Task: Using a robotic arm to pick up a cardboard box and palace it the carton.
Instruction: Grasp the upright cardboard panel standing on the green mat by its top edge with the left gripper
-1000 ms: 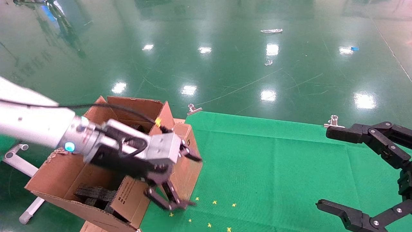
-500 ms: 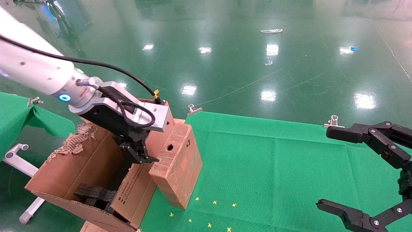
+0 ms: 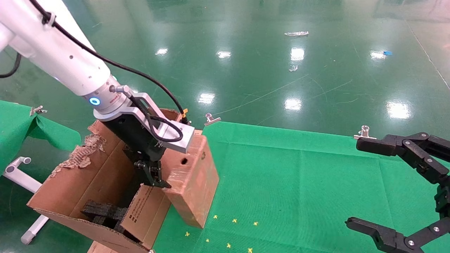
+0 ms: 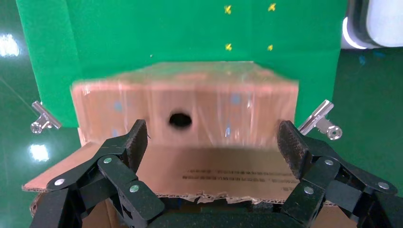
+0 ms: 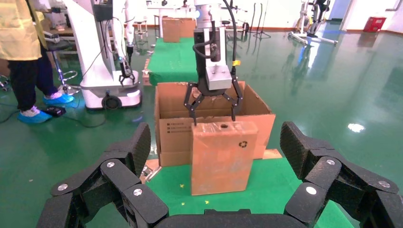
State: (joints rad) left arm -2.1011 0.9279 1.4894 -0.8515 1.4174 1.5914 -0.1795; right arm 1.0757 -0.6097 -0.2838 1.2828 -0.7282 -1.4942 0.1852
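The cardboard box (image 3: 193,186) stands upright on the green cloth, taped, its round hole on top, leaning against the carton (image 3: 84,182). My left gripper (image 3: 156,179) is open and hangs over the carton's near flap, right beside the box's top edge. In the left wrist view my left gripper (image 4: 212,137) has its fingers spread wide, the carton flap (image 4: 209,175) under them and the box (image 4: 190,104) just past the tips, not gripped. My right gripper (image 3: 357,182) is open and parked at the right. The right wrist view shows the box (image 5: 221,156) and the carton (image 5: 171,102).
Black foam blocks (image 3: 102,212) lie in the carton; its left flap is torn. Binder clips (image 3: 211,119) (image 3: 364,133) hold the green cloth (image 3: 299,182) at the table's far edge. A white stand leg (image 3: 21,175) is at the left. Another robot base (image 5: 104,71) stands behind.
My left arm drew back from over the box to the carton side, then came down beside the box's top. The box's top shifted slightly.
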